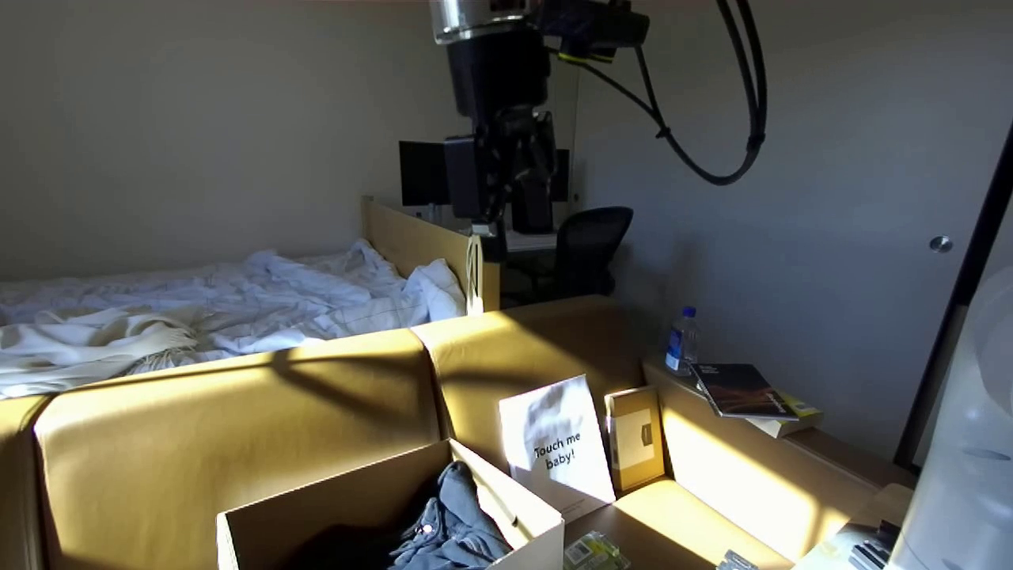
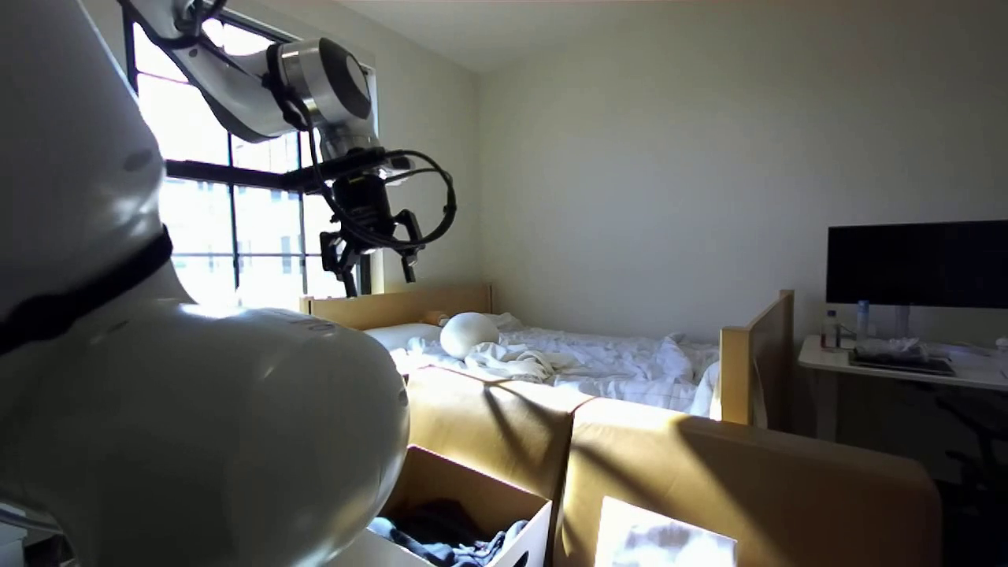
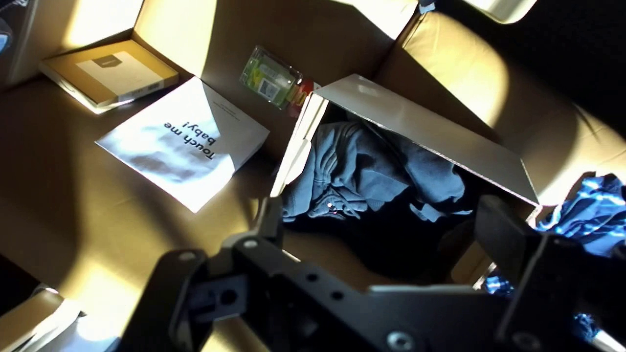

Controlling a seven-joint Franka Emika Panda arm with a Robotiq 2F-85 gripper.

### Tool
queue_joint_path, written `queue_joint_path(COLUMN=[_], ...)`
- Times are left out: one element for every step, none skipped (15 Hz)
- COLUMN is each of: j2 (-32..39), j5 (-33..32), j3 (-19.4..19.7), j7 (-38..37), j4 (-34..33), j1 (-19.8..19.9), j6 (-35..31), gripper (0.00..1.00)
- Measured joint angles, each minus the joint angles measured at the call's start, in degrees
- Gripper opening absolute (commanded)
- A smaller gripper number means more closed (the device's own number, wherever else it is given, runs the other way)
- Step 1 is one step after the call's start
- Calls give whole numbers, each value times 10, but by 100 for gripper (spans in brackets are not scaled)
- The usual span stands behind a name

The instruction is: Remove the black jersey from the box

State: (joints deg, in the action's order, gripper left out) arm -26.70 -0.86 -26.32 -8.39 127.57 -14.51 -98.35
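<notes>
The black jersey (image 3: pixel 359 164) lies inside the box (image 1: pixel 332 511), below the hand (image 2: pixel 380 285) and well apart from it. Its cloth is crumpled, blue-grey where light falls and nearly black in the shade of the box's walls; where one garment ends and another begins in that heap, I cannot tell. In an exterior view a fold reaches up near the rim at the box's back corner.

The hand hangs high above the box, clear of both carton and cloth. Its fingers (image 3: pixel 503 225) are spread wide, with only air between them; in the wrist view they stand to either side of the box's mouth.

The box sits on the tan padded bench (image 1: pixel 688 514). Just beside the box lies a clear plastic package (image 3: pixel 269 80). Near that same end stands a white sheet (image 1: pixel 554 443) reading "Touch me baby!", with a smaller carton (image 1: pixel 635 439) farther from the box. Bright blue cloth (image 3: pixel 594 215) shows past the box's opposite end.
</notes>
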Motion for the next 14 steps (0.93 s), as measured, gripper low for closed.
queue_joint_path(j2=[34, 69, 107, 146, 185, 223, 261, 300, 327, 338, 338, 332, 326, 323], j5=[15, 30, 40, 46, 47, 47, 46, 44, 43, 43, 43, 43, 43, 43], j3=[-14, -28, -41, -53, -60, -65, -63, -53, -41, -33, -29, -29, -29, -24], j7=[-8, -13, -25, -40, -63, -88, -111, -130, -132, -132, -132, -132, -132, -132], j4=[-12, -22, -31, -40, -47, -54, -64, -80, -93, -97, -98, -98, -98, -98], j1=[-11, -16, -14, -12, -10, -7, -9, -15, -23, -29, -32, -35, -38, -44], j6=[-6, -15, -18, -22, -29, -36, -47, -59, -60, -60, -60, -60, -60, -60], gripper=[100, 100, 100, 100, 100, 100, 100, 100, 100, 100, 100, 100, 100, 100])
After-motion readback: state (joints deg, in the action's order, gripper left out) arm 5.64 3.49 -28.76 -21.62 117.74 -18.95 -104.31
